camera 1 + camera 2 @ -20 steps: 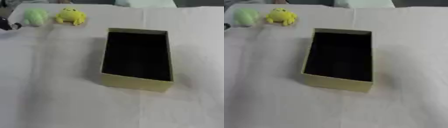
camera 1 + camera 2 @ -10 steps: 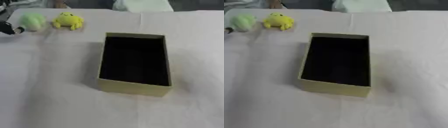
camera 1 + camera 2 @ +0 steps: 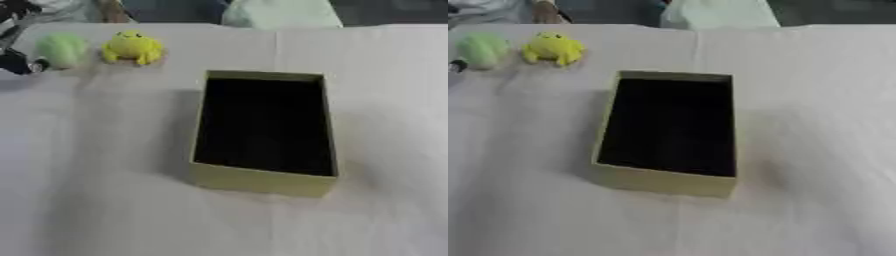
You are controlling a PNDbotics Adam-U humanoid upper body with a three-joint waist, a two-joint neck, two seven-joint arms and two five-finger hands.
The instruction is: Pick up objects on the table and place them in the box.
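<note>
An open yellowish cardboard box [image 3: 262,181] with a dark, empty inside stands in the middle of the table. At the far left sit a yellow frog-like plush toy [image 3: 133,47] and, just left of it, a pale green fuzzy toy [image 3: 61,50]. Only black parts of my left hand [image 3: 16,64] show at the left edge, close beside the green toy; whether they touch it is unclear. My right hand shows in neither view.
A white cloth [image 3: 105,190] covers the table, with creases running across it. The table's far edge [image 3: 367,25] lies near the top of the view, with dark floor behind it.
The whole picture has slid downward, so the camera has tilted. The box and both toys keep their places on the table. My left hand stays beside the green toy.
</note>
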